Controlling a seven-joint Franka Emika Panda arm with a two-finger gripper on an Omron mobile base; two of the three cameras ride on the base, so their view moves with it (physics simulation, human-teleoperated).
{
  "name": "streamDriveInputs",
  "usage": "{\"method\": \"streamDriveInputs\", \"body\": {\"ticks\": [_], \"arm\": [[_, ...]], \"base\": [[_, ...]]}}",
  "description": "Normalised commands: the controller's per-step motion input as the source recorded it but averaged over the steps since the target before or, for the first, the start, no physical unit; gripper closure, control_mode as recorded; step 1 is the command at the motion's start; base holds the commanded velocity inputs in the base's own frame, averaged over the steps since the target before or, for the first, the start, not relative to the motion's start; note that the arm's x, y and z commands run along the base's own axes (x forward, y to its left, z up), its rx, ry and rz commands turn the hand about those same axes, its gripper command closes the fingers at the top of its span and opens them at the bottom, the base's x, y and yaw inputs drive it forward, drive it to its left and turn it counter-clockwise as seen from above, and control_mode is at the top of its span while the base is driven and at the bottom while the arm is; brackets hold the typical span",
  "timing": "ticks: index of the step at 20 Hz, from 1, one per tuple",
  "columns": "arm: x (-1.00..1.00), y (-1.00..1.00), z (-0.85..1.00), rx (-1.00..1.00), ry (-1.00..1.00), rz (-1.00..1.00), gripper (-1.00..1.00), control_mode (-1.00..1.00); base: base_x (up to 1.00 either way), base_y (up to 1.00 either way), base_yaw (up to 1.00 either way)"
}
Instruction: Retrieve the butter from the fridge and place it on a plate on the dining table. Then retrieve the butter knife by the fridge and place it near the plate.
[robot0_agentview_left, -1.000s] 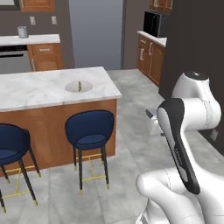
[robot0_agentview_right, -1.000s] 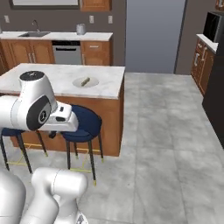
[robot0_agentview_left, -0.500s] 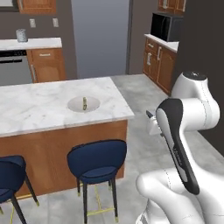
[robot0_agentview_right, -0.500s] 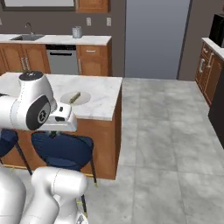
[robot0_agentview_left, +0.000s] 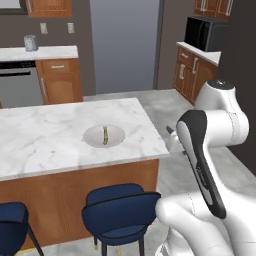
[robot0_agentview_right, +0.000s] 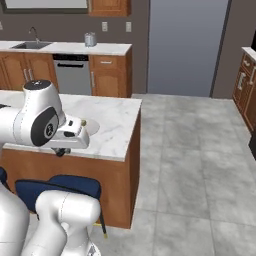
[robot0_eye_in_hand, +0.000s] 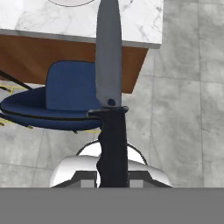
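Left base view: the butter (robot0_agentview_left: 105, 135) lies on the plate (robot0_agentview_left: 93, 138), which rests on the dining table (robot0_agentview_left: 45, 135) near its right end; two blue stools (robot0_agentview_left: 122, 210) stand below the table edge. Right base view: the arm covers most of the plate (robot0_agentview_right: 92, 128). Hand view: the gripper (robot0_eye_in_hand: 113, 175) is closed on the black handle of the butter knife (robot0_eye_in_hand: 109, 78), blade pointing toward the table (robot0_eye_in_hand: 140, 22) and stool (robot0_eye_in_hand: 65, 100).

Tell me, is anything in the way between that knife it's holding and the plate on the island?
Nothing visible. The hand grips the butter knife above a blue stool; the plate holds only the butter.
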Motion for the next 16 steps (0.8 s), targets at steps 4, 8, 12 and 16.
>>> {"method": "streamDriveInputs", "body": {"ticks": [4,8,12,16], "arm": [[0.0,0.0,0.0,0.0,0.0,0.0,1.0,1.0],[0.0,0.0,0.0,0.0,0.0,0.0,1.0,1.0],[0.0,0.0,0.0,0.0,0.0,0.0,1.0,1.0],[0.0,0.0,0.0,0.0,0.0,0.0,1.0,1.0]], "base": [[0.97,-0.26,0.11],[0.69,-0.18,0.09],[0.25,0.0,0.01],[0.0,0.0,0.0]]}}
